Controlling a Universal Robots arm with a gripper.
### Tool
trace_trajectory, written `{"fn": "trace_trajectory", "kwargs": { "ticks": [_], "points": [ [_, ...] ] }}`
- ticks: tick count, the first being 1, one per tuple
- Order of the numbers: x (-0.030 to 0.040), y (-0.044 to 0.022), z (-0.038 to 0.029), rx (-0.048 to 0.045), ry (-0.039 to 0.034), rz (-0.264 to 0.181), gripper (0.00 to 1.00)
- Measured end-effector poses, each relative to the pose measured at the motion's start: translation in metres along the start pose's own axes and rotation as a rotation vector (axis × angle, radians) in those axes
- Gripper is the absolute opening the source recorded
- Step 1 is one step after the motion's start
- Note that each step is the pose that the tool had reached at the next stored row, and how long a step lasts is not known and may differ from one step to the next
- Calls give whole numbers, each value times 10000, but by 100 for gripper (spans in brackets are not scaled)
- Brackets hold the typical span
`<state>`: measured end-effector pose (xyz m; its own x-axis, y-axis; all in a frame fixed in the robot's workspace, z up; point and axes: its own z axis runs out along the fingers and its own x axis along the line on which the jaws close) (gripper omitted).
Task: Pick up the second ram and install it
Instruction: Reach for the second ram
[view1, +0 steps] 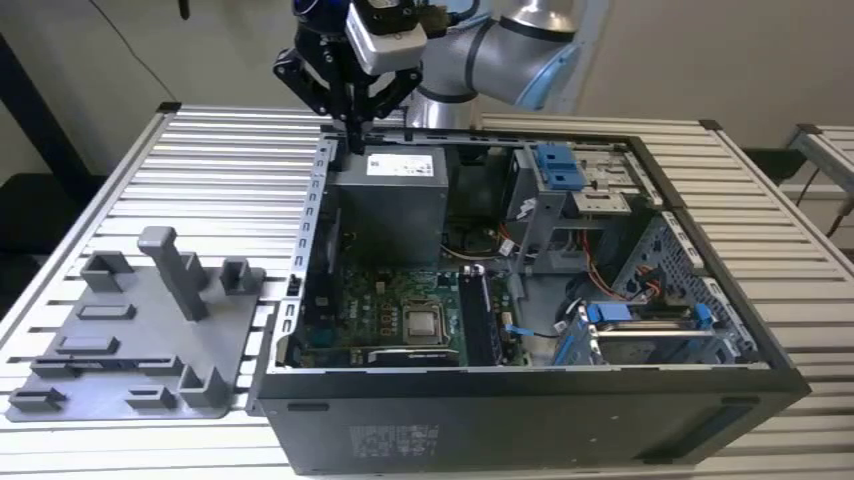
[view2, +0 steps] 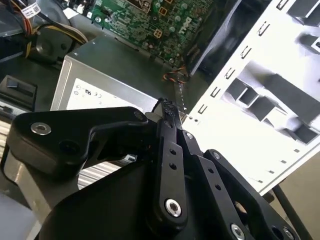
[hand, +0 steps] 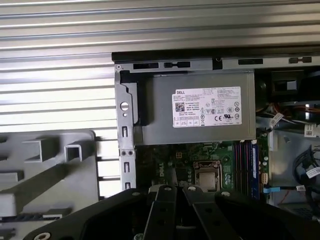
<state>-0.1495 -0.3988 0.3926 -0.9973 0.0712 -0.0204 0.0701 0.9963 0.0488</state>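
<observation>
Exterior view: ram (view1: 107, 361) far from pincer (view1: 358, 138)

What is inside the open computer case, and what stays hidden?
Inside the computer case sit a grey power supply, a green motherboard with its processor socket, blue drive brackets and cables. The power supply covers whatever lies beneath it.

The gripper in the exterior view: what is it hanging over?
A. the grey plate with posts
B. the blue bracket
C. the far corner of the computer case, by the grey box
C: the gripper hangs above the far corner of the computer case, beside the grey box.
</observation>
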Motion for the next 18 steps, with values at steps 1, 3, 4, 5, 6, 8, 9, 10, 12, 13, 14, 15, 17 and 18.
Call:
{"fn": "trace_trajectory", "kwargs": {
  "ticks": [1, 3, 4, 5, 6, 8, 9, 10, 12, 13, 14, 15, 17, 18],
  "points": [
    [17, -1, 0, 0, -1, 1, 11],
    [51, -4, -1, 0, -2, 0, 11],
    [69, -5, -2, 1, -2, 0, 11],
    [83, -6, -2, 1, -3, -1, 11],
    [98, -7, -2, 1, -3, 0, 11],
    [124, -9, -3, 2, -2, 0, 11],
    [138, -10, -4, 2, -2, 0, 11],
    [151, -11, -4, 2, -3, 0, 11],
    [184, -13, -4, 2, -3, 0, 11],
    [201, -14, -5, 2, -3, 0, 11],
    [218, -15, -5, 2, -3, 0, 11],
    [235, -16, -5, 1, -3, 0, 11],
    [270, -19, -7, 2, -3, 0, 11],
    [293, -21, -7, 2, -4, 0, 11]
  ]
}}
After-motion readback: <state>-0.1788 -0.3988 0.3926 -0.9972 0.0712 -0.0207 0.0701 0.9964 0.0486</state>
